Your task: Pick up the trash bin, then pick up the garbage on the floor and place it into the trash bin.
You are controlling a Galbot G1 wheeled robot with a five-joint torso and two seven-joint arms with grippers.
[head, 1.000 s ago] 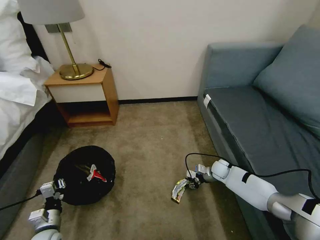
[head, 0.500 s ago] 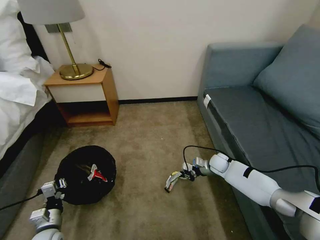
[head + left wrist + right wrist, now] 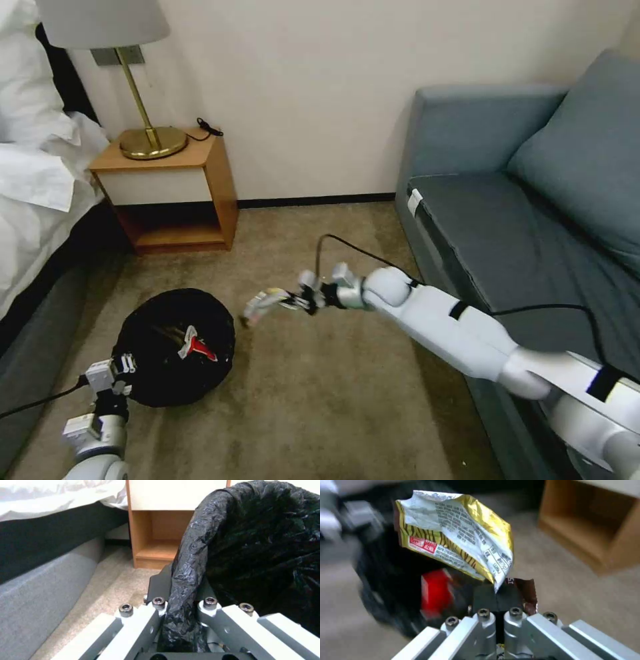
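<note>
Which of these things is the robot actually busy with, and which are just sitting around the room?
In use: trash bin, held at its rim by left pincer; gold-and-black wrapper in right pincer; red-and-white wrapper in the bin.
Just there: lamp, nightstand, sofa, bed.

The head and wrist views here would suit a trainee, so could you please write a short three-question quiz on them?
1. True or false: the right gripper is shut on the crumpled gold-and-black foil wrapper.
2. What does the left gripper clamp? A) lamp cord B) the round trash bin's black plastic bag rim C) bedsheet
3. Which litter already lies inside the bin?

Key: 1 true. 2 B. 3 the red-and-white snack wrapper.
</note>
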